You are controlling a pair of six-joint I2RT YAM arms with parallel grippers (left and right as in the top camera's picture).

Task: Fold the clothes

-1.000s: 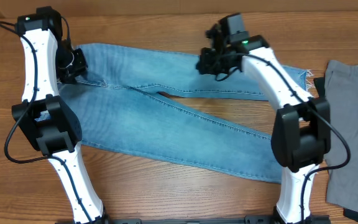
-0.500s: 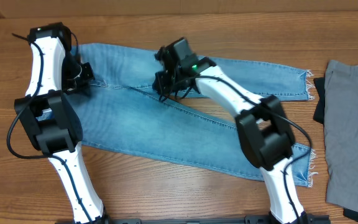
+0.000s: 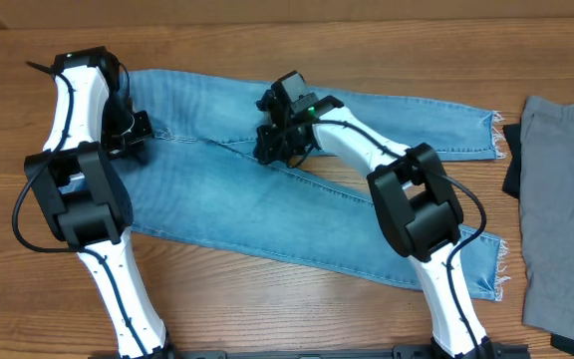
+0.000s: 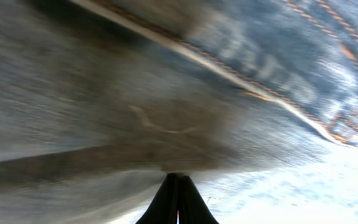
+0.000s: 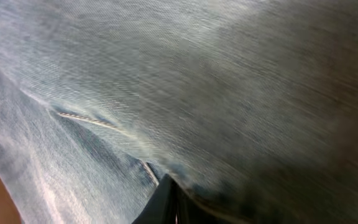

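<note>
Right gripper (image 3: 279,140), fingertips (image 5: 168,198) pressed together against denim, has swung from the upper leg to the crotch seam. The left gripper (image 3: 128,125) has closed, pinching cloth near the waist. Light blue jeans (image 3: 227,204), twill-grained with frayed whitish hems, lie flat across the wooden table (image 3: 267,309).

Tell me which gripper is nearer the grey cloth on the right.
Right. The right gripper is at the jeans' crotch, well left of the grey cloth; the left gripper is farther left, at the waist.

Overhead bright, even, sharp; wrist views blurred, jeans (image 4: 166,124) shadowed.
</note>
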